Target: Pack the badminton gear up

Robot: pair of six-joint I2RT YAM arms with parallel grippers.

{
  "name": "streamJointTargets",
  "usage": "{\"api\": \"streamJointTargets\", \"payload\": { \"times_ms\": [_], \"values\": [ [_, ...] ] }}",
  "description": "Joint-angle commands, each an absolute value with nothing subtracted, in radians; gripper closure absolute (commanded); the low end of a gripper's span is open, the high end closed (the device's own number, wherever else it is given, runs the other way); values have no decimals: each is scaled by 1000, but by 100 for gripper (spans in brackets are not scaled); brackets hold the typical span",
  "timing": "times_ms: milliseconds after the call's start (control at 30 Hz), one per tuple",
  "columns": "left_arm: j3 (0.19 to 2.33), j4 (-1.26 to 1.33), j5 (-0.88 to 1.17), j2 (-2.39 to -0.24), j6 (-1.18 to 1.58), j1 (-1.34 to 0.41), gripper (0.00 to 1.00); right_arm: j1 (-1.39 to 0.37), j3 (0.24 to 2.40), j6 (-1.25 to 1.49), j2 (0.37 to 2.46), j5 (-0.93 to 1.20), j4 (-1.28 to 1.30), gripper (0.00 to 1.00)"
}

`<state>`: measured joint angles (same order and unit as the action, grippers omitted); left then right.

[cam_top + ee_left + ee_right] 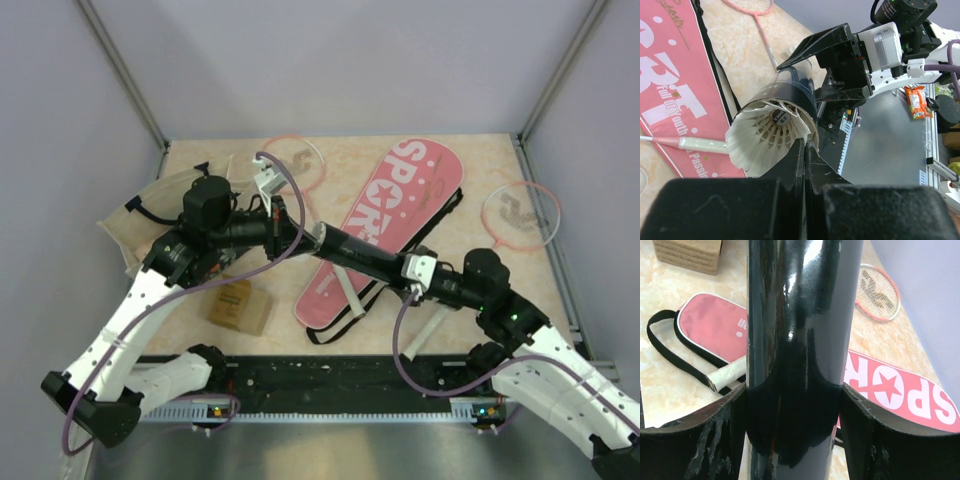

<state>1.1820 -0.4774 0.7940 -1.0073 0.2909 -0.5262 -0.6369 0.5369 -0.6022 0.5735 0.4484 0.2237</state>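
The black tube (355, 252) hangs tilted above the table with my right gripper (412, 270) shut round it; in the right wrist view the tube (800, 315) fills the gap between both jaws of that gripper (792, 390). The white shuttlecock (765, 142) sits cork-first in the tube's mouth (795, 90), skirt sticking out. My left gripper (807, 145) is shut, its tips pinching the skirt's edge. Below lies the pink SPORT cover (400, 190). One racket (295, 160) lies at the back, a second racket (520, 215) at the right.
A beige tote bag (140, 215) lies at the far left under my left arm. A small brown box (240, 305) stands in front of it. A white racket handle (730, 371) rests across the cover's black strap (662, 347). Grey walls close the table in.
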Motion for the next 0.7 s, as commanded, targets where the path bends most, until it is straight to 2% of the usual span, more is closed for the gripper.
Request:
{"api": "streamJointTargets", "payload": {
  "times_ms": [0,667],
  "values": [
    [1166,-413,836,-1025,301,-531,100,-644,569,-606,581,509,77,59],
    [1154,-509,907,-1051,201,-532,100,-643,595,-631,635,633,20,59]
  ]
}}
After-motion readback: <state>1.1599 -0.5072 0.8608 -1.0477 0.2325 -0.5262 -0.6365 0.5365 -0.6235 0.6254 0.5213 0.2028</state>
